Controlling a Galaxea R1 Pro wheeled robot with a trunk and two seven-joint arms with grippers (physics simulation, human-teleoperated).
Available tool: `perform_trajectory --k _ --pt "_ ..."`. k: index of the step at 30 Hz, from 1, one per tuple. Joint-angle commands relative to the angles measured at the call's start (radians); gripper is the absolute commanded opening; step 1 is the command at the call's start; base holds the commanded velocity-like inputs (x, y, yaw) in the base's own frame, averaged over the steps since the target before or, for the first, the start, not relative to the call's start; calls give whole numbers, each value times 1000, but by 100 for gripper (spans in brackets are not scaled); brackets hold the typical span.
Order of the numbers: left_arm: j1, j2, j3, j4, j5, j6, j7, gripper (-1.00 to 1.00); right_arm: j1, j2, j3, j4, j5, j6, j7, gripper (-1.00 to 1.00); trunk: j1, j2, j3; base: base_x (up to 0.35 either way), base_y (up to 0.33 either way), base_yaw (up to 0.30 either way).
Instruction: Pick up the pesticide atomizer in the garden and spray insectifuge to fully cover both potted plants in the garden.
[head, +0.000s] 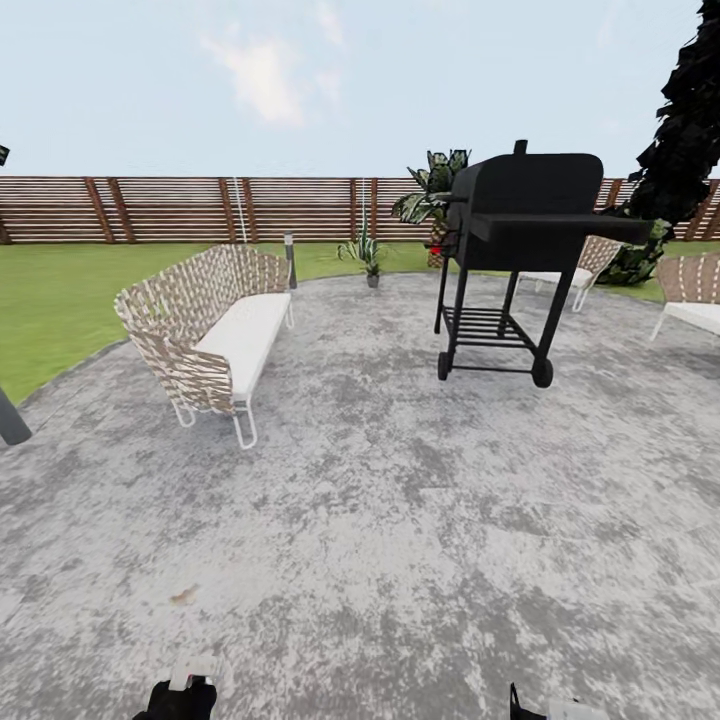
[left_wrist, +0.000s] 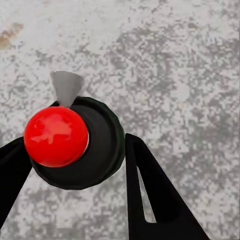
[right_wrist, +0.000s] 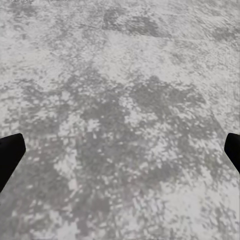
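A: From the head view we see the round grey paving of the garden, with a woven sofa on the left and a black grill on the right. Behind them runs the wooden slat fence, and a small potted plant stands at the far edge of the paving, before the fence.

B: The left wrist view gives us what the head view does not. The left end effector is closed around the pesticide atomizer; we look at its black end with a red round cap, and both fingers touch it.

A: And the right end effector?

B: In the right wrist view its two finger tips stand wide apart at the edges, with nothing between them, above the mottled paving.
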Motion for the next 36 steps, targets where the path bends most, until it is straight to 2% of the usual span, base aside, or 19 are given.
perform_trajectory --k 1,36 --pt "-1 0 0 1 -2 -3 -3 -100 -1 0 -3 1 11 -2 -7 100 0 0 -1 339 0 0" --pt "-1 0 0 1 -2 -3 -3 -100 -1 0 -3 1 11 -2 -7 100 0 0 -1 339 0 12"
